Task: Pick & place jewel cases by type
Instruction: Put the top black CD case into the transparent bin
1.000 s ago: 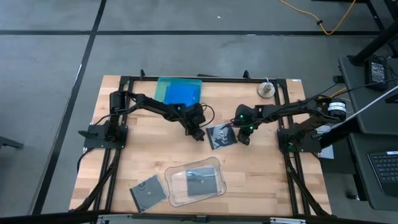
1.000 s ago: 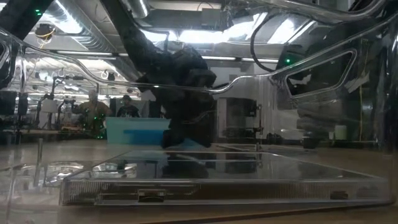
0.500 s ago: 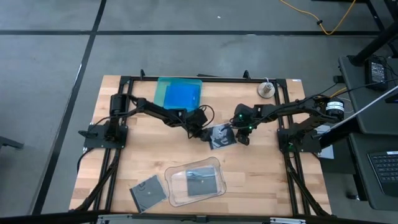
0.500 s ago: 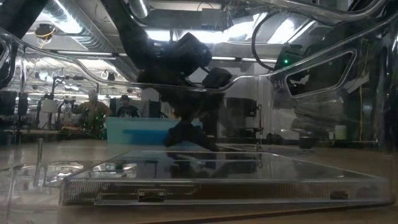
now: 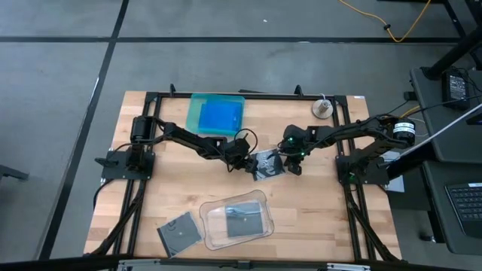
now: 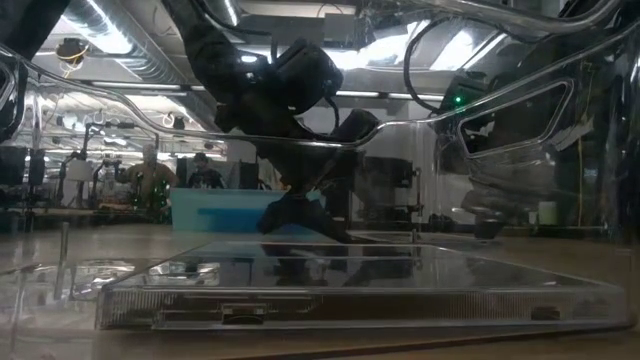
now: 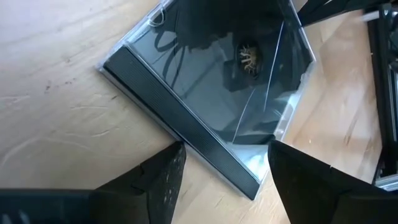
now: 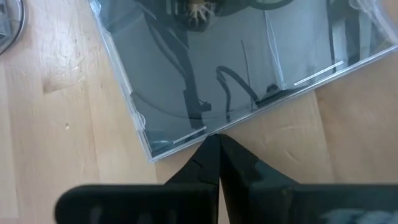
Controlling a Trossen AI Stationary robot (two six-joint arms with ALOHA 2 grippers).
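Observation:
A dark jewel case with a clear cover lies flat at the table's middle. My left gripper is open at its left side, one finger on either side of the case's black spine edge. My right gripper is shut at the case's right side. A blue jewel case lies in the teal tray at the far edge. Another dark case lies in the clear tray near the front. A third dark case lies on the wood beside that tray. My left gripper straddles the near end of the spine edge with open fingers; I cannot tell whether either finger touches the case. My right gripper meets the case's clear side edge near a corner with its shut fingertips, slanting down from the table's right. The case lies flat on the wood.
A small round metal object sits at the far right. Black frame rails run along the table's sides. Bare wood lies between the middle case and the clear tray.
My left gripper has moved toward the table's right, up to the middle case, has rolled about its own line and has opened. The case and my right gripper stay where they were.

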